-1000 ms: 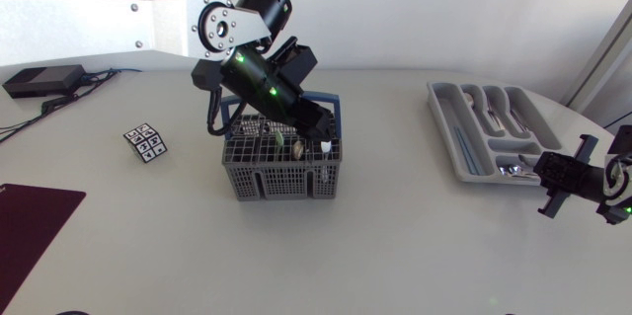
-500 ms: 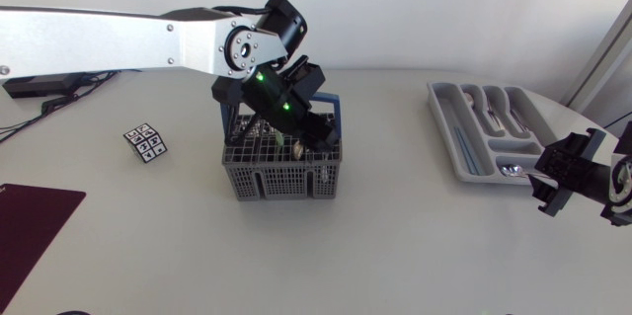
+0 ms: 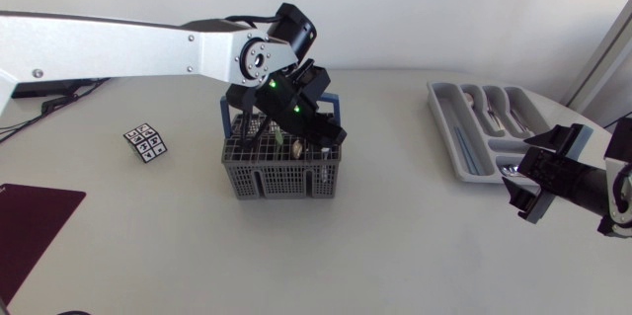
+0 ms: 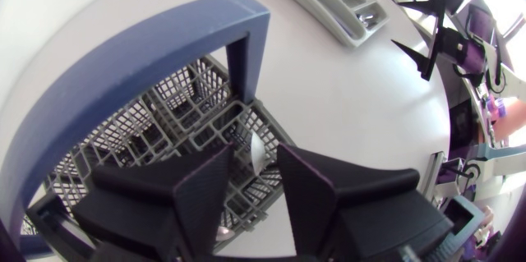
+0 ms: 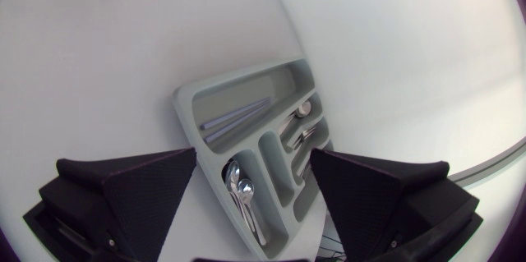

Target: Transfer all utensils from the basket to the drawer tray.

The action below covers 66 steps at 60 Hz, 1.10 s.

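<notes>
Nearest, well to the left of the grey wire basket (image 3: 281, 182), a dark red mat (image 3: 30, 221) lies on the white counter (image 3: 395, 246). Far to the basket's right, the right gripper (image 5: 253, 153) hangs with its fingers wide apart and holding nothing, just beside the drawer tray (image 3: 449, 142), which holds spoons (image 5: 242, 192). Over the basket, the left gripper (image 4: 255, 151) points down into it, fingers narrowly apart, with a silvery utensil handle (image 4: 259, 162) in the gap. A patterned cube (image 3: 145, 142) sits left of the basket.
</notes>
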Each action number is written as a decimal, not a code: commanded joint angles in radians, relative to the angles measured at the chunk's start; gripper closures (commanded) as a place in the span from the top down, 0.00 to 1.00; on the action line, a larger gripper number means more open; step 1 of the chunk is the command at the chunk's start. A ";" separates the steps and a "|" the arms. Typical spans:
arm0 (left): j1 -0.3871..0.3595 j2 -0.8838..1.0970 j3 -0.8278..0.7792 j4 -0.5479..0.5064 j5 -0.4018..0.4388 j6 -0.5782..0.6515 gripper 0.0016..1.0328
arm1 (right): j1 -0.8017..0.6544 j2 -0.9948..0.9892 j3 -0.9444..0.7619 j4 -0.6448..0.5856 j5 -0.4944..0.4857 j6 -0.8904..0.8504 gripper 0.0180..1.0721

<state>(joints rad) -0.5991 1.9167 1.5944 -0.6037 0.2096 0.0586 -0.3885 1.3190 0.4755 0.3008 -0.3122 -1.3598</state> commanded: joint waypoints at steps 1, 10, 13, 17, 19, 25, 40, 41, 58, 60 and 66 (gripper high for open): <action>-0.008 0.019 0.024 0.012 -0.009 -0.020 0.18 | 0.019 -0.032 -0.032 -0.015 0.007 0.024 0.96; -0.010 0.011 0.015 0.016 -0.010 -0.020 0.05 | 0.043 -0.060 -0.054 -0.023 0.012 0.036 0.96; -0.011 0.005 0.009 0.021 -0.010 -0.020 0.04 | 0.056 -0.069 -0.063 -0.025 0.016 0.037 0.96; -0.014 -0.002 0.002 0.021 -0.010 -0.022 0.04 | 0.071 -0.086 -0.069 -0.035 0.024 0.044 0.96; -0.016 -0.007 -0.001 0.021 -0.010 -0.022 0.04 | 0.079 -0.096 -0.072 -0.043 0.027 0.045 0.96; -0.019 -0.036 -0.008 0.022 -0.010 -0.023 0.04 | 0.106 -0.130 -0.075 -0.071 0.035 0.062 0.96; -0.022 -0.127 -0.030 0.022 0.011 -0.026 0.04 | 0.208 -0.227 -0.072 -0.138 0.085 0.123 0.96; -0.022 -0.131 -0.030 0.022 0.016 -0.026 0.04 | 0.215 -0.233 -0.071 -0.144 0.088 0.128 0.96; -0.010 -0.223 -0.042 0.009 0.103 -0.039 0.04 | 0.378 -0.334 0.005 -0.316 0.124 0.278 0.96; -0.007 -0.226 -0.040 0.002 0.106 -0.039 0.04 | 0.389 -0.339 0.012 -0.327 0.124 0.289 0.96; 0.019 -0.245 -0.030 -0.019 0.155 -0.049 0.04 | 0.464 -0.366 0.057 -0.404 0.124 0.363 0.96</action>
<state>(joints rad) -0.6014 1.7020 1.5749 -0.6041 0.3370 0.0402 0.0307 0.9756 0.4858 -0.0631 -0.1928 -1.0706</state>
